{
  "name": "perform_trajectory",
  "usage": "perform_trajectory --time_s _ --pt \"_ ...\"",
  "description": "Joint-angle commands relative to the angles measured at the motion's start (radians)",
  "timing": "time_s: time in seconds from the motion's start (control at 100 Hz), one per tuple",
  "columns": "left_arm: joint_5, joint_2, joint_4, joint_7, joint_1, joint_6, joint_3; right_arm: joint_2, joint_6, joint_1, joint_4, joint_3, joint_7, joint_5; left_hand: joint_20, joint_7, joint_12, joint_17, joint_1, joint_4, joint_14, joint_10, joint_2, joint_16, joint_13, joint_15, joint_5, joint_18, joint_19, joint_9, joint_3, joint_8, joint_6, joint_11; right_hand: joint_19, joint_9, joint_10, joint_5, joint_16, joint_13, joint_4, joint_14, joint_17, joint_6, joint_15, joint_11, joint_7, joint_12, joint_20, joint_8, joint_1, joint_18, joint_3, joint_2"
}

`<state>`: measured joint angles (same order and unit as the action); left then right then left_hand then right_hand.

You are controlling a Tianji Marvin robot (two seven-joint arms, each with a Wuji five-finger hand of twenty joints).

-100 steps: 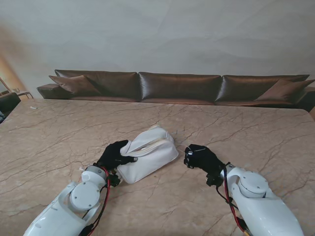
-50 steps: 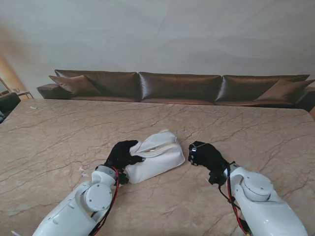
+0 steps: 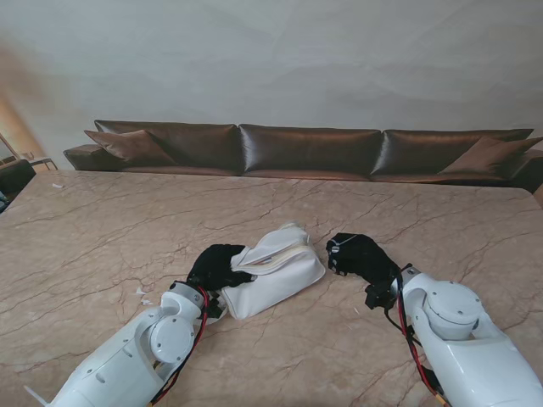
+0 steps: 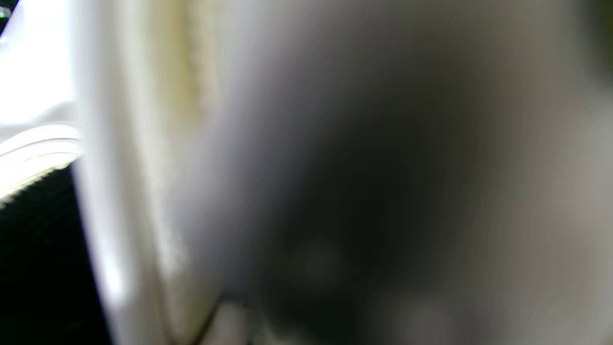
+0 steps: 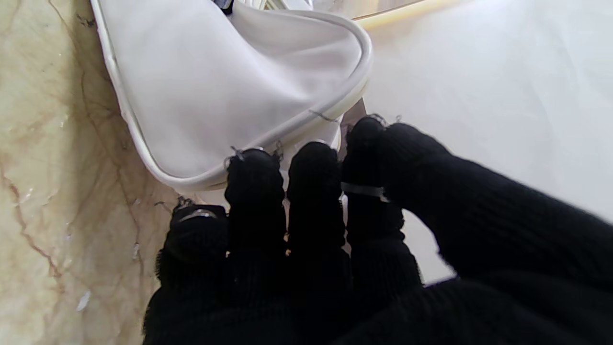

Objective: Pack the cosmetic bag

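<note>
The left robot hand point(image 3: 216, 266) is closed on the near-left end of the white cosmetics bag point(image 3: 276, 270), which lies on the marble counter point(image 3: 102, 229) between both hands, mouth gaping. Just right of the bag, the right robot hand point(image 3: 356, 256) holds nothing; its fingers point(image 5: 311, 182) lie together, tips by the bag's edge.

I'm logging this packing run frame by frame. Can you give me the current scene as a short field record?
bag: white cosmetics bag, lying on the marble table, mouth open
left hand: at the bag's left end, grip not clear
right hand: just right of the bag, fingers together, holding nothing
loose cosmetics: none visible
background: brown sofa
</note>
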<state>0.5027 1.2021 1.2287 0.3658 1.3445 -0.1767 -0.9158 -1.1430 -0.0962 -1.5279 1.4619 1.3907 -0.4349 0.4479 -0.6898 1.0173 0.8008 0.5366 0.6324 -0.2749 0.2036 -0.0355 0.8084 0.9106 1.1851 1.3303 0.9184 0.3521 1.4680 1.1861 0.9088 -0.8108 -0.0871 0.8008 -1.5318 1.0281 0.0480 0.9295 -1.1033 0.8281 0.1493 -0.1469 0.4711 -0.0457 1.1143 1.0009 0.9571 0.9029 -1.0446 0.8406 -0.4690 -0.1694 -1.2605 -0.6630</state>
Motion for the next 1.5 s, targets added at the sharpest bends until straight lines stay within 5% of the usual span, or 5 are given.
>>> perform_trajectory --time_s 0.0,0.36,0.44,1.02,1.49 --pt "0.02 -0.002 -0.044 -0.029 0.038 0.008 0.03 0.001 0.012 0.007 0.056 0.01 0.003 0.006 0.014 0.181 0.02 0.008 0.468 0.161 -0.04 -0.065 -0.127 0.001 0.082 0.077 0.184 0.003 0.056 0.048 0.35 -0.054 -0.158 0.031 -0.035 -0.004 -0.032 0.073 -0.012 0.017 -0.018 0.005 0.011 -0.3 0.015 -0.002 0.079 -0.004 -0.012 0.037 -0.09 0.013 -0.064 0.013" --pt "0.016 -0.005 -0.01 -0.037 0.06 -0.011 0.036 0.026 -0.038 0.017 0.092 0.006 -0.026 -0.101 -0.015 0.155 0.025 -0.095 0.386 0.149 -0.008 -0.085 -0.197 0.007 0.022 -0.173 0.103 0.029 -0.072 0.007 0.323 -0.016 -0.128 -0.02 -0.029 -0.002 -0.039 0.07 -0.003 0.023 -0.019 0.005 0.017 -0.304 -0.003 -0.014 0.078 -0.016 -0.007 0.027 -0.083 0.014 -0.07 0.01" --pt "-0.032 -0.008 0.012 -0.087 0.077 -0.008 0.021 0.027 -0.043 0.011 0.091 0.009 -0.03 -0.105 -0.159 0.075 0.169 -0.284 0.207 -0.01 0.025 -0.07 -0.051 0.126 -0.196 -0.543 -0.028 0.008 -0.279 -0.022 0.342 0.236 -0.125 -0.302 -0.029 -0.001 -0.037 0.072 -0.004 0.023 -0.019 0.002 0.018 -0.3 -0.003 -0.013 0.079 -0.016 -0.006 0.026 -0.084 0.014 -0.071 0.008" --pt "0.125 -0.004 0.073 0.074 0.088 0.057 0.019 0.027 -0.023 0.025 0.02 -0.007 -0.042 -0.123 0.071 0.297 -0.007 0.23 0.428 0.467 0.05 0.023 0.215 -0.117 0.097 0.217 0.343 -0.061 0.279 0.188 0.661 -0.04 -0.128 0.196 -0.039 0.026 -0.041 0.106 -0.002 0.048 -0.027 0.001 0.046 -0.295 0.007 0.002 0.098 -0.019 0.0 0.048 -0.079 0.001 -0.12 -0.038" --pt "0.311 -0.108 0.224 -0.218 0.152 0.008 -0.113 -0.011 0.029 0.088 -0.13 -0.086 -0.047 0.012 0.124 0.295 -0.011 0.194 0.424 0.516 0.032 0.005 0.235 -0.127 0.096 0.247 0.343 -0.191 0.37 0.187 0.661 -0.08 -0.151 0.229 -0.046 0.028 -0.033 0.11 -0.002 0.044 -0.028 -0.008 0.038 -0.285 0.013 0.007 0.098 -0.022 0.001 0.046 -0.075 -0.003 -0.142 -0.053"
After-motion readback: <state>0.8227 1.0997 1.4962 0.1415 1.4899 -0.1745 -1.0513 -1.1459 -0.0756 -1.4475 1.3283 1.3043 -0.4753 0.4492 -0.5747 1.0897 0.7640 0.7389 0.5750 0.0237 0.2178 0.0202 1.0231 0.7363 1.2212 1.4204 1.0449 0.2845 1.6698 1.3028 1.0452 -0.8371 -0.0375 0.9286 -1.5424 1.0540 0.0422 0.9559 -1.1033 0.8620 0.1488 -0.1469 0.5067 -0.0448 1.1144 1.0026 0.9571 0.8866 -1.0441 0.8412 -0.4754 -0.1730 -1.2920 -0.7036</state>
